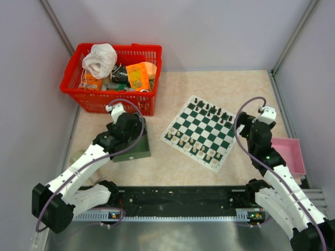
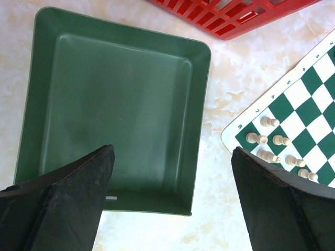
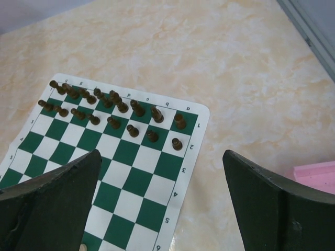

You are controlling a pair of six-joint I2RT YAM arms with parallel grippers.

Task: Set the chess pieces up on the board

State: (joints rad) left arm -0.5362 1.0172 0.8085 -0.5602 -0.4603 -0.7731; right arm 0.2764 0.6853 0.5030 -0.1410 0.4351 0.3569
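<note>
Marbled table (image 1: 235, 89) holds the checkered board (image 1: 200, 132). Left of the board, a green tray (image 2: 120, 115) lies under the spread-jawed left gripper (image 2: 171, 151); the right gripper (image 3: 161, 154), jaws apart, hovers at its right. Black pieces (image 3: 137, 108) line its far edge, cream pieces (image 2: 256, 138) its near.

Beige marbled table (image 1: 230, 89). Red basket (image 1: 104, 102) sits at the far left, with a dark green tray (image 2: 120, 104) just in front of it. Checkered board (image 1: 203, 129) lies flat centre-right, turned diagonally, apart from the tray. Pink bin (image 1: 292, 151) at the right edge.
</note>
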